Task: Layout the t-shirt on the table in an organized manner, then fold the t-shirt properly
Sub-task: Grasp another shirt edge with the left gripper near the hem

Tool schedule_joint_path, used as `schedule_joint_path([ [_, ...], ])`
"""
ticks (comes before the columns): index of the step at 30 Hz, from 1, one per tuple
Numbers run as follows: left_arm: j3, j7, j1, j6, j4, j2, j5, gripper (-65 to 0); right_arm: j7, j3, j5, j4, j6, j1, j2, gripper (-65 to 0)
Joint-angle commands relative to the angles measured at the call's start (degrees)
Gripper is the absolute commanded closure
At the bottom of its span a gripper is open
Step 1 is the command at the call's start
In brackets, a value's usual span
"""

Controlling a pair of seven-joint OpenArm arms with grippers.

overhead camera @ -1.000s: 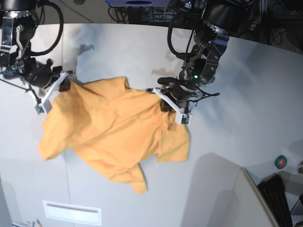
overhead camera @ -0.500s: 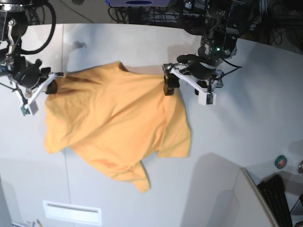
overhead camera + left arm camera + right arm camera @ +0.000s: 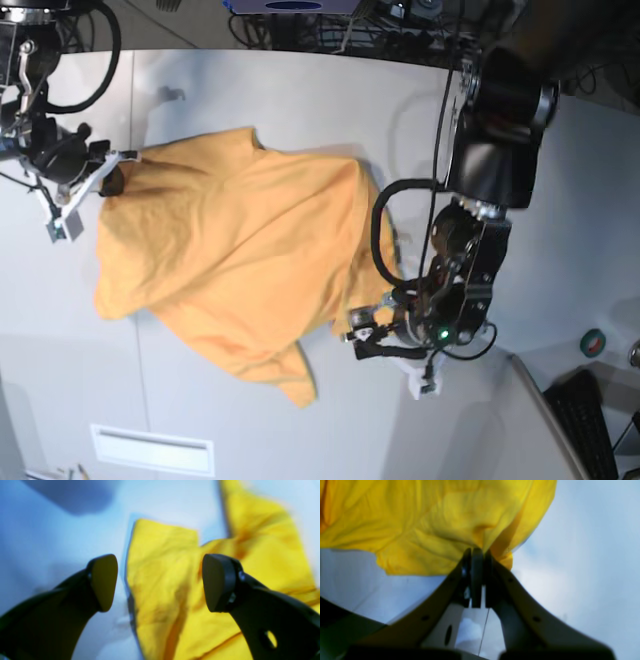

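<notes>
The orange-yellow t-shirt (image 3: pixel 240 250) lies crumpled and half spread on the pale table (image 3: pixel 270 90). My right gripper (image 3: pixel 100 185) is at the shirt's far left corner, shut on a pinch of the fabric; the right wrist view shows the cloth (image 3: pixel 432 525) bunched at the closed tips (image 3: pixel 476 552). My left gripper (image 3: pixel 390 350) hovers at the shirt's near right corner. Its fingers (image 3: pixel 103 580) stand wide open above the shirt's edge (image 3: pixel 160 580), holding nothing. The neckline and tag are not visible.
A green tape roll (image 3: pixel 593 342) and a black keyboard (image 3: pixel 585 420) sit at the near right behind a slanted panel edge (image 3: pixel 535 400). A white rectangular plate (image 3: pixel 152 448) lies at the near left. A thin seam (image 3: pixel 138 340) runs across the tabletop.
My left gripper let go of the shirt's far right edge, opened, and swung toward the near right corner. The released edge dropped flat. My right gripper kept its hold, barely moving.
</notes>
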Motion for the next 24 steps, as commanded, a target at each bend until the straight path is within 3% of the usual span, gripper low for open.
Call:
schedule_joint_path([
  [1, 3.16, -0.94, -4.78, -0.42, -4.31, 0.56, -0.23, -49.5, 0.85, 0.3, 0.64, 0.87, 0.35, 0.41, 0.63, 0.0],
  [3, 7.99, -1.47, -10.06, -0.42, -13.9, 2.32, -0.23, -49.5, 0.85, 0.3, 0.64, 0.87, 0.35, 0.41, 0.63, 0.0],
  [6, 13.0, -7.27, -16.3, -0.6, -25.76, 5.13, -0.23, -49.5, 0.85, 0.21, 0.64, 0.87, 0.35, 0.41, 0.54, 0.0],
  [11, 18.89, -14.48, -21.57, -0.77, -38.16, 9.52, -0.23, -49.4, 0.85, 0.21, 0.64, 0.87, 0.35, 0.06, 0.45, 0.0],
  [16, 23.2, -16.94, -21.4, -0.77, -41.32, 11.11, -0.41, -49.4, 0.85, 0.39, 0.64, 0.87, 0.35, -0.29, 0.36, 0.0],
  [24, 23.64, -16.94, -17.88, -0.69, -41.15, 11.11, -0.32, -49.4, 0.85, 0.48, 0.64, 0.87, 0.35, -0.64, 0.36, 0.0],
])
